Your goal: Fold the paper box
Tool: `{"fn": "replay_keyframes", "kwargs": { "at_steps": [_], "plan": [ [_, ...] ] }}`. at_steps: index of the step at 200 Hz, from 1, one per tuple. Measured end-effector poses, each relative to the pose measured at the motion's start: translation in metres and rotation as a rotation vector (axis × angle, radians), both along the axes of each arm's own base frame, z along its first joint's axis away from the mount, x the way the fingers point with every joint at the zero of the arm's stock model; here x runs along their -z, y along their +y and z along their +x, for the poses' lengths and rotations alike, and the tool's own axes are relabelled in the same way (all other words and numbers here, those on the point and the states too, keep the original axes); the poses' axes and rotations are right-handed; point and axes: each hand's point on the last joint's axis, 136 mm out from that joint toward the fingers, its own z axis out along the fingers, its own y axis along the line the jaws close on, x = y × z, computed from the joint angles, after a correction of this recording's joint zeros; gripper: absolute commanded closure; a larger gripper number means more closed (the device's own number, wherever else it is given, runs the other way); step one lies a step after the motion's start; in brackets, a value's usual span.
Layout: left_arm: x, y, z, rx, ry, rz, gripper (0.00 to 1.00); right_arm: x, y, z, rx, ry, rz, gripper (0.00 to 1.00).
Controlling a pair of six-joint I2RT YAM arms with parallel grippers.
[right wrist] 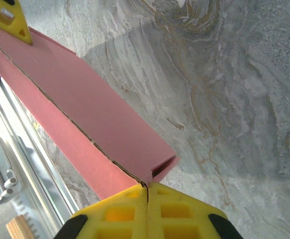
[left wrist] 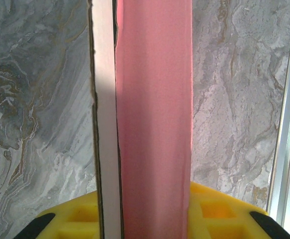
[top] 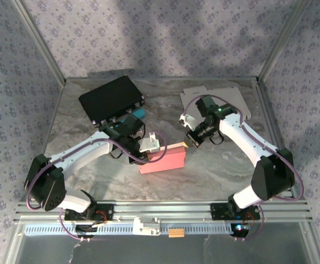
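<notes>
Claws held the pink paper box [top: 163, 159] between them, the left claw [top: 149, 146] part-open around one end, the right claw [top: 188, 143] pinched shut on its corner edge; creasing squarely looked wisest.

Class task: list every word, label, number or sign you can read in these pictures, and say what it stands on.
None can be read. The pink box, the black case and the grey card sheet show no lettering; the wall bears only a flower pattern.
</notes>
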Motion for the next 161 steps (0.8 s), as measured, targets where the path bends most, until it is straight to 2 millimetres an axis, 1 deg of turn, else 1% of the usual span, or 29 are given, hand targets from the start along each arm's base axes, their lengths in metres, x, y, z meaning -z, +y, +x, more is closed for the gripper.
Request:
{"fn": "replay_keyframes", "kwargs": {
  "at_steps": [5,40,77,111,161],
  "plan": [
    [0.000,0.000,0.000,-0.004,0.001,0.000,0.72,0.000,0.000,0.000,0.003,0.000,-0.001,1.00],
    [0.000,-0.002,0.005,-0.054,0.024,-0.005,0.73,-0.002,-0.002,0.001,0.052,-0.026,-0.009,1.00],
    [0.000,-0.009,0.011,-0.100,0.071,-0.013,0.73,0.000,-0.005,0.005,0.186,-0.079,0.003,1.00],
    [0.000,-0.010,0.012,-0.122,0.090,-0.013,0.74,0.001,-0.003,0.010,0.311,-0.131,0.026,1.00],
    [0.000,-0.009,0.013,-0.132,0.092,-0.013,0.73,0.003,0.001,0.018,0.422,-0.194,0.072,1.00]
  ]
}}
